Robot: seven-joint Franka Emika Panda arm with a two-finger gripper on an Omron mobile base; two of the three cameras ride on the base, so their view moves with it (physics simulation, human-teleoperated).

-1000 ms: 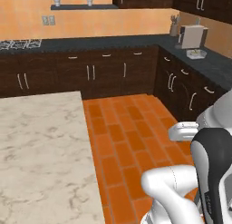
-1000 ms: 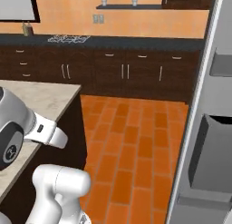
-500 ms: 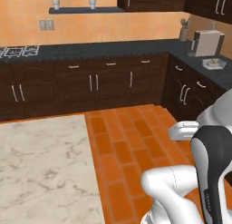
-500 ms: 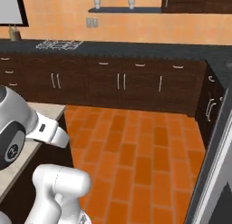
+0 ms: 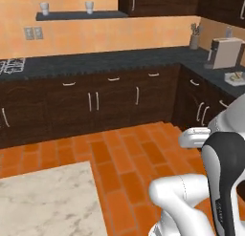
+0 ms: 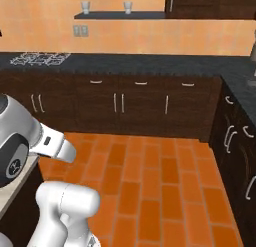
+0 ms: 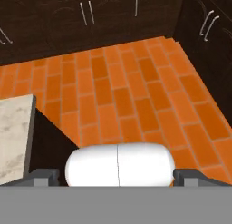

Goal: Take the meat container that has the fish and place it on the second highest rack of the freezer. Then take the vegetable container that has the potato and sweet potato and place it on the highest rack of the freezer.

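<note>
**Still hunting for the fish container**

Frankly, I can see one small container on the right-hand counter but not which food it holds, and no freezer, so I cannot say where the fish one sits. My judgement: I am in the very first step, travelling and searching, with nothing picked up.

My gripper (image 7: 117,175) hangs low over the floor, its jaws spread as wide as they go, with nothing between them; the two dark tips sit far apart at the bottom of the hand view.

Below me lies the orange brick floor (image 7: 136,91). A corner of the marble island (image 5: 45,201) lies at my left, just beside the arm. Beyond the floor runs a row of dark cabinets (image 6: 130,103) under a black counter (image 5: 110,58), which turns a corner along the right wall. A stove (image 6: 40,57) is set into the counter at the far left, a shelf (image 5: 79,14) with two cups hangs above it, and a coffee machine (image 5: 224,52) stands on the right-hand stretch.

Next, I reckon the base must turn and drive to the container on the right-hand counter; only then can I line up over the fish one, keeping my jaws wide for the approach.
</note>
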